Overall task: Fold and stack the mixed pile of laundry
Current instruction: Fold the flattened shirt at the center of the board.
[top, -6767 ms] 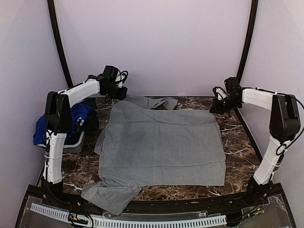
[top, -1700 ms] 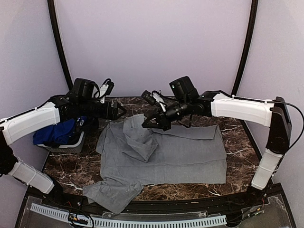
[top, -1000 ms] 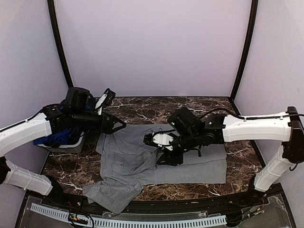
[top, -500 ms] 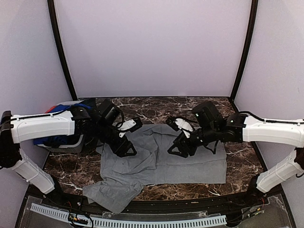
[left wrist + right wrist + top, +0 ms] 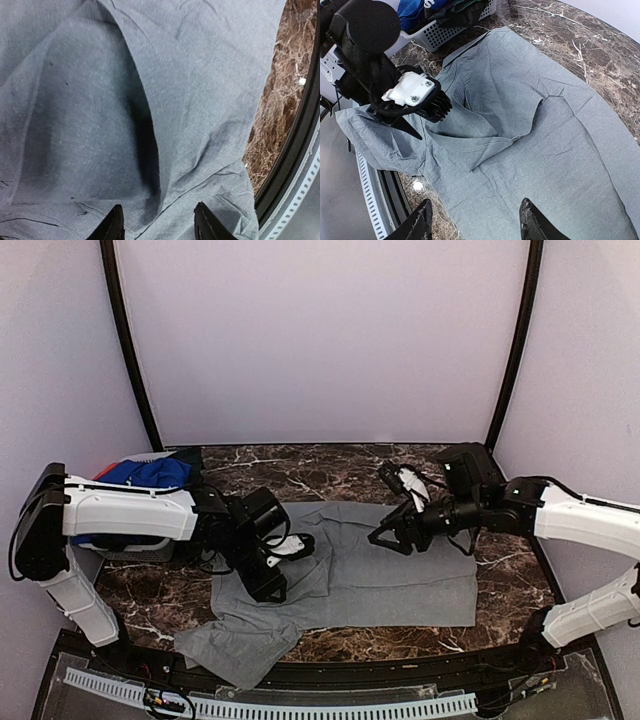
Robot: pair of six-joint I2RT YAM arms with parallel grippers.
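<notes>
Over the grey shirt (image 5: 400, 580) — left gripper (image 5: 159, 212), right gripper (image 5: 476, 205) — both gape.

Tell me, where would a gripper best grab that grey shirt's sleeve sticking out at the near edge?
Probably at the cuff of the sleeve, coming from the near-left: it juts past the grey shirt body, lying flat with nothing on it.

Soft, even light fills the overhead view: the pale walls (image 5: 320, 340) are bright, and shadows on the bench (image 5: 330, 465) are faint. In the left wrist view the grey shirt (image 5: 90, 125) is close and slightly soft. A dark shadow runs along its fold at centre frame, and the left gripper (image 5: 160, 227) at the bottom edge is dark and blurred. The right wrist view is sharp at centre, with a small glare spot on the stone at lower left.
</notes>
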